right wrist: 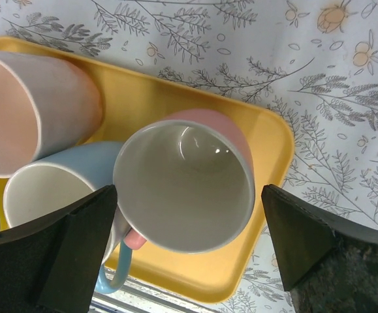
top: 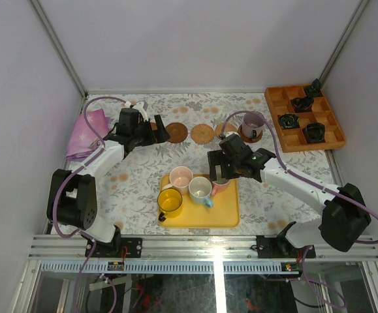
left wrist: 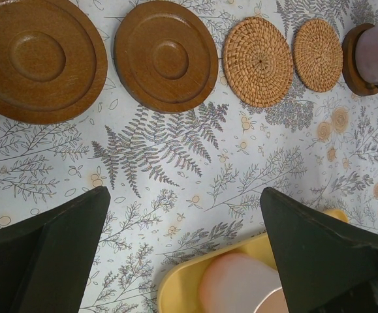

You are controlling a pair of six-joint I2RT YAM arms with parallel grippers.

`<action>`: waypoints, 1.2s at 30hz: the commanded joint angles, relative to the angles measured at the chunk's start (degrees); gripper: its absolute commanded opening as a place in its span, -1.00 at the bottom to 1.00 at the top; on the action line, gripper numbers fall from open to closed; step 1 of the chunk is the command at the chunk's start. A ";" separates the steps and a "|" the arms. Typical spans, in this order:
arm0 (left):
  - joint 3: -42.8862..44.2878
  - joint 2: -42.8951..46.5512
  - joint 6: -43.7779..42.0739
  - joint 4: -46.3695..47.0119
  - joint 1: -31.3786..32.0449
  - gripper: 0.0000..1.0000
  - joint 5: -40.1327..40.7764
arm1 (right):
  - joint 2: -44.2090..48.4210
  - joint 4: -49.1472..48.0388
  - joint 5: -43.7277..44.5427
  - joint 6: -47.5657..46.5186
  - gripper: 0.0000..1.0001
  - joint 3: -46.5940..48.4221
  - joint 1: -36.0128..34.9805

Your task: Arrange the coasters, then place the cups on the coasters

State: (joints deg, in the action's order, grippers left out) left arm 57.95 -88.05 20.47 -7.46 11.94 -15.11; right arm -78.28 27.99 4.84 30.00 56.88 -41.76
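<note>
A row of coasters lies along the far side: two brown wooden discs [left wrist: 35,59] [left wrist: 166,55], two woven ones [left wrist: 257,62] [left wrist: 318,54], and a wooden one [left wrist: 353,55] under the mauve cup [top: 252,122]. My left gripper [left wrist: 185,195] hangs open over bare cloth between that row and the yellow tray [top: 228,212], holding nothing. On the tray stand the yellow cup [top: 170,202], pale pink cup [top: 181,176], light blue cup [top: 200,189] and salmon pink cup [right wrist: 185,186]. My right gripper [right wrist: 187,195] is open above the salmon cup, one finger on each side of it, not touching.
An orange compartment tray [top: 286,140] holding small black gadgets [top: 314,132] sits at the back right. A pink cloth [top: 87,134] lies at the left edge. White enclosure walls close in the table on three sides.
</note>
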 commanded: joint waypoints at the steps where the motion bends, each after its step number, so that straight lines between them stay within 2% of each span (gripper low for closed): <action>1: -0.53 1.00 -1.14 0.82 -0.19 1.00 -0.67 | -1.22 1.28 3.61 1.03 0.99 -0.38 -1.07; 27: -0.12 -0.41 0.60 1.94 -0.09 1.00 -2.46 | 5.94 5.02 3.54 1.15 0.99 -5.02 -3.10; 36: -0.23 -0.35 1.10 2.67 -0.08 1.00 -2.83 | 14.35 7.23 4.60 0.44 0.99 -3.43 -3.59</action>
State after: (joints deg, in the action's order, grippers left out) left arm 57.95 -88.12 20.99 -7.35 11.94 -16.80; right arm -67.35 32.84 7.68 31.44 51.72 -44.84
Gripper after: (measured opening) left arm 0.997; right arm 0.993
